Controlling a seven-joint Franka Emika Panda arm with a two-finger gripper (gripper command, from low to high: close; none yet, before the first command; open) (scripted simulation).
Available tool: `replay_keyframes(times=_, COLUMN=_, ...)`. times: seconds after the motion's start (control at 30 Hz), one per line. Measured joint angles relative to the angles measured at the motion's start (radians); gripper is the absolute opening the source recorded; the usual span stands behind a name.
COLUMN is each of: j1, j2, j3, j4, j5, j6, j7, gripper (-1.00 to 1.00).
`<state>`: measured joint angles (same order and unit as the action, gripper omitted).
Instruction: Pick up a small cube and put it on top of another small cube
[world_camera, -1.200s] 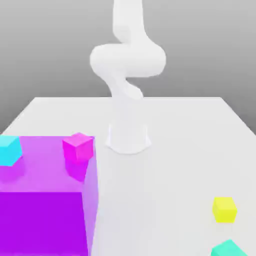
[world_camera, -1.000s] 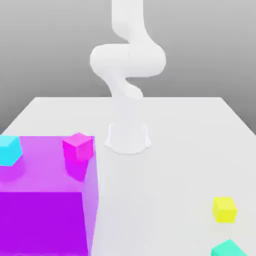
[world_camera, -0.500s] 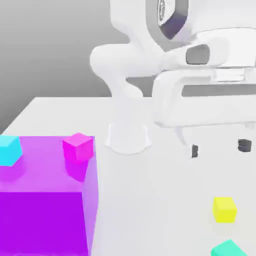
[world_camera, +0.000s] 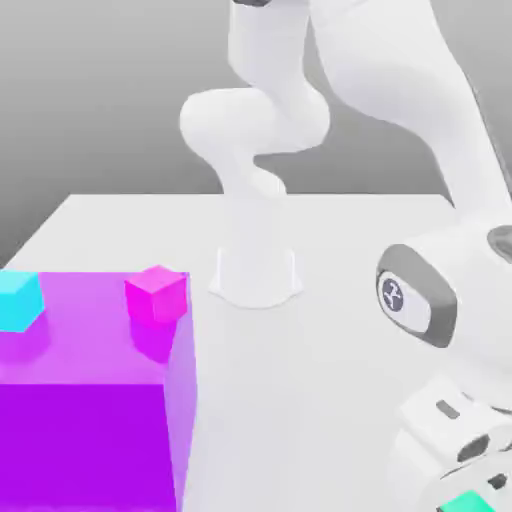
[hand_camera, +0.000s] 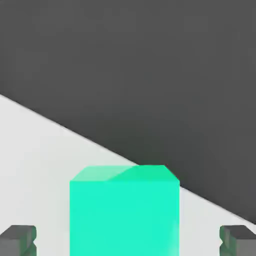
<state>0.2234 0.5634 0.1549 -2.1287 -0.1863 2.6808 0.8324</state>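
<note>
A teal small cube (hand_camera: 125, 215) sits on the white table, close to the table's edge. My gripper (hand_camera: 128, 241) is down around it, one dark fingertip (hand_camera: 18, 240) on each side. A gap of bare table shows between each fingertip and the cube, so the jaws stand open and do not touch it. In the exterior view the white hand (world_camera: 452, 440) hangs low at the exterior view's right, and a sliver of the teal cube (world_camera: 468, 503) peeks out below it.
A large purple block (world_camera: 85, 440) fills the exterior view's left, with a magenta cube (world_camera: 157, 295) and a cyan cube (world_camera: 18, 300) on top. The arm's base (world_camera: 257, 275) stands mid-table. Beyond the table edge (hand_camera: 100, 142) lies dark floor.
The arm has swung down to the exterior view's lower right, lowering the hand over the teal cube. It now covers the yellow cube seen earlier.
</note>
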Motion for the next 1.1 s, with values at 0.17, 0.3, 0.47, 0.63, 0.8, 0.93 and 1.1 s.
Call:
replay_keyframes(times=0.17, j1=0.003, j2=0.016, j3=-0.004, j4=0.004, j5=-0.003, j6=0.012, j7=0.002, gripper=-1.0)
replay_keyframes(times=0.3, j1=-0.015, j2=-0.08, j3=0.021, j4=-0.018, j5=0.026, j6=-0.063, j7=-0.018, gripper=-1.0)
replay_keyframes(times=0.47, j1=0.02, j2=-0.219, j3=0.04, j4=-0.123, j5=0.073, j6=-0.094, j7=0.12, gripper=-1.0)
replay_keyframes(times=0.63, j1=0.078, j2=-0.345, j3=0.055, j4=-0.256, j5=0.112, j6=-0.082, j7=0.335, gripper=-1.0)
replay_keyframes(times=0.8, j1=0.13, j2=-0.469, j3=0.079, j4=-0.389, j5=0.149, j6=-0.07, j7=0.552, gripper=-1.0)
replay_keyframes(times=0.93, j1=0.153, j2=-0.409, j3=0.063, j4=-0.422, j5=0.107, j6=0.021, j7=0.65, gripper=-1.0)
replay_keyframes(times=1.1, j1=0.171, j2=-0.341, j3=0.039, j4=-0.42, j5=0.07, j6=0.085, j7=0.681, gripper=1.0)
